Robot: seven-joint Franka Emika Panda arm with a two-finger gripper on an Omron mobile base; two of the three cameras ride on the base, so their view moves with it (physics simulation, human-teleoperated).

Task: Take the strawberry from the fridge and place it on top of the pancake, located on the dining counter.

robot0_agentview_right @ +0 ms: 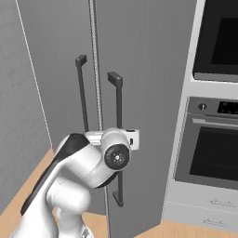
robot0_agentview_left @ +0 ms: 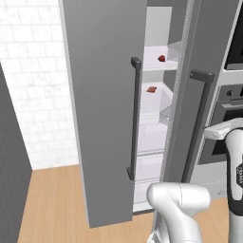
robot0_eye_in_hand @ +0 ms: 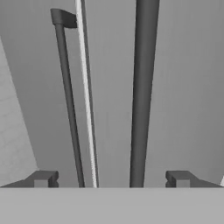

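Gripper (robot0_eye_in_hand: 111,179) stands wide open, its tips either side of the right door's dark bar handle (robot0_eye_in_hand: 142,92) without touching it. Beyond, the fridge (robot0_agentview_left: 104,109) is ajar; the strawberry (robot0_agentview_left: 162,58) sits on an upper shelf near its front edge.

White tile wall (robot0_agentview_left: 28,85), wood floor (robot0_agentview_left: 52,204), black-glass wall oven (robot0_agentview_right: 216,153) w/ white drawers.

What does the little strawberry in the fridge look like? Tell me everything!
The strawberry is a tiny rounded dark-red berry, too small to show any detail. It sits on an upper white shelf inside the fridge, seen through the gap of the partly open right door. Nothing touches it but the shelf.
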